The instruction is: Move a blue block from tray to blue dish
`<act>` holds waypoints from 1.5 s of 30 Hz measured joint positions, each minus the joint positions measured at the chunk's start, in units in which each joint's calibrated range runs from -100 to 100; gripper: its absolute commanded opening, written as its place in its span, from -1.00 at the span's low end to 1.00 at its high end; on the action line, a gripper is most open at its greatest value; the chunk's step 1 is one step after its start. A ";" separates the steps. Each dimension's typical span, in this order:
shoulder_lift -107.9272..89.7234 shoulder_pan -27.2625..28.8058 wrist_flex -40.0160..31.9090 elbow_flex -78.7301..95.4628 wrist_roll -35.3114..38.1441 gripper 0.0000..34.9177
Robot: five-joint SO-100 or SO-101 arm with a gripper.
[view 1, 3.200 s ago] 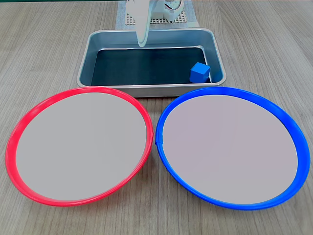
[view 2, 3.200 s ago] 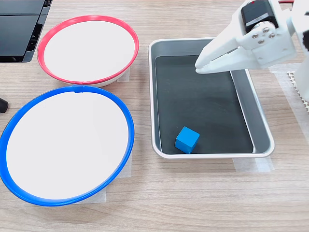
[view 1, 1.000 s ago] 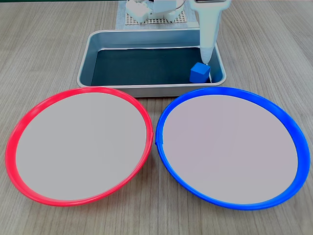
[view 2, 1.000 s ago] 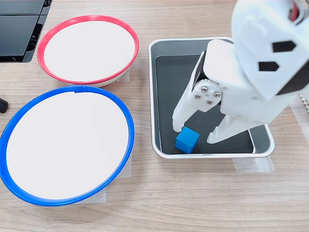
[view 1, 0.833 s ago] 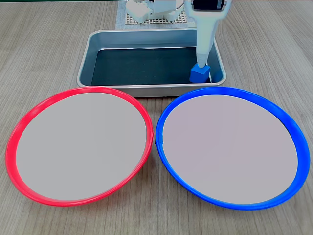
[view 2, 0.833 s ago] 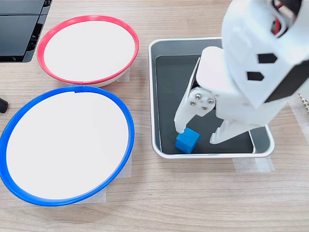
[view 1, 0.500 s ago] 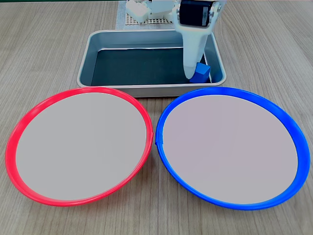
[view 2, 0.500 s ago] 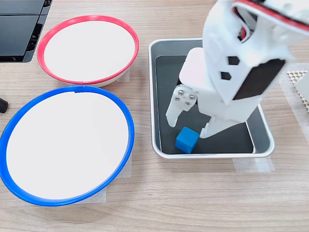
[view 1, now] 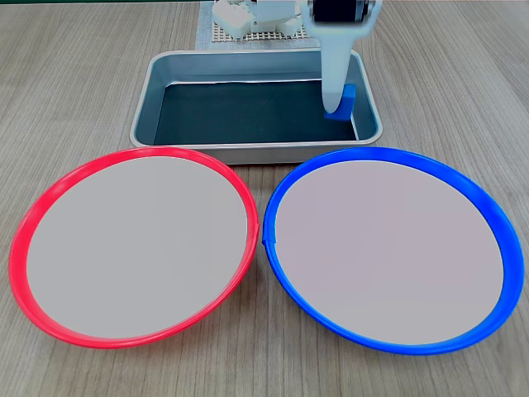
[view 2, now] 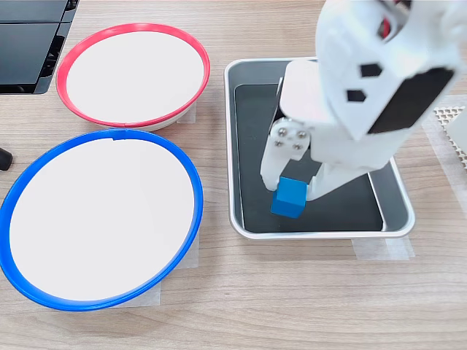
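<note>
The gripper [view 2: 293, 191], jaws clamped on opposite flat faces of the blue block [view 2: 289, 197], holds it over the tray [view 2: 398, 197]; the small, rigid cube likely handles lightly.

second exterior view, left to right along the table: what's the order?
Blue dish and red dish (stacked near/far, overlapping in span) → tray → blue block, between the fingers of the gripper over the tray.
</note>
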 measured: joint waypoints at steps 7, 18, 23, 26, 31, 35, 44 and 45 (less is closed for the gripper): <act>-7.76 3.27 0.82 -11.25 6.20 -0.93; 22.68 6.46 -17.21 -30.49 10.26 0.20; 26.34 7.08 -21.04 -31.49 12.45 0.66; 25.92 7.17 -22.84 -31.40 13.33 0.17; 13.55 10.27 -28.87 -21.32 11.82 -0.98; -4.69 13.01 -33.61 -6.35 9.67 -0.98; -54.39 18.76 -26.26 36.93 11.33 -0.99; -60.36 18.41 -23.41 41.74 11.77 -0.99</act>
